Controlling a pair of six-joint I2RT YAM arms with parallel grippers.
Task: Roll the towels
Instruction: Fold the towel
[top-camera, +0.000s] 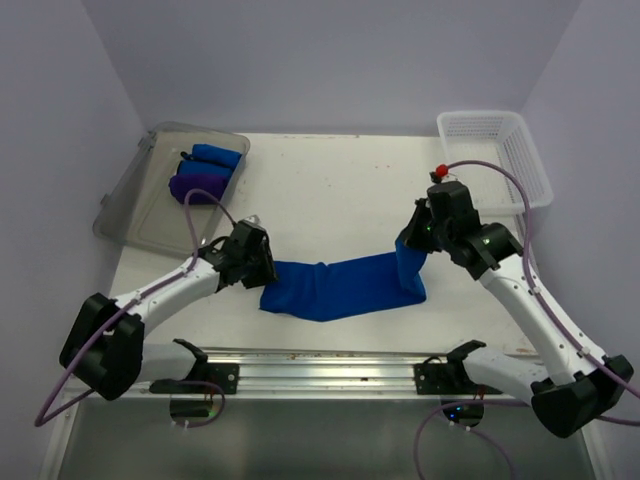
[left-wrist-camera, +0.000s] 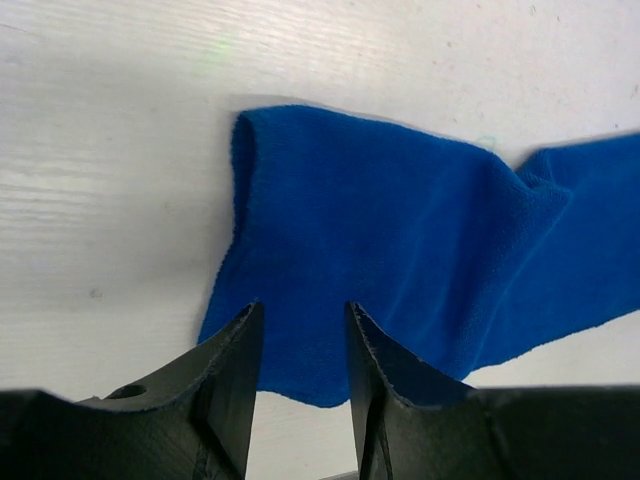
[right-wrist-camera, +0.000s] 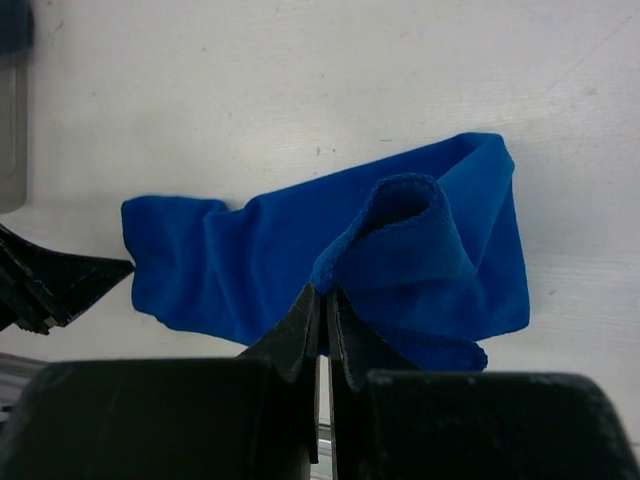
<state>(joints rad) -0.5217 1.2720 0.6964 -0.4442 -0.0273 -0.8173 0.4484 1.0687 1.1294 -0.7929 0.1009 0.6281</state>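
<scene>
On the white table (top-camera: 330, 190), right gripper (right-wrist-camera: 322, 292) clamps the royal blue cloth towel (top-camera: 340, 288); left gripper (left-wrist-camera: 300, 310) hovers parted above it.

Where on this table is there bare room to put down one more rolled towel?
The widest bare patch of table lies at the back, between the grey tray and the white basket. The near middle is crowded: the blue towel lies there, with the left gripper and right gripper at its ends.

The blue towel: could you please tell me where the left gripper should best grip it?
Probably the towel's flat left edge, from above on the left: it lies free, while the right gripper pinches the raised right end.
</scene>
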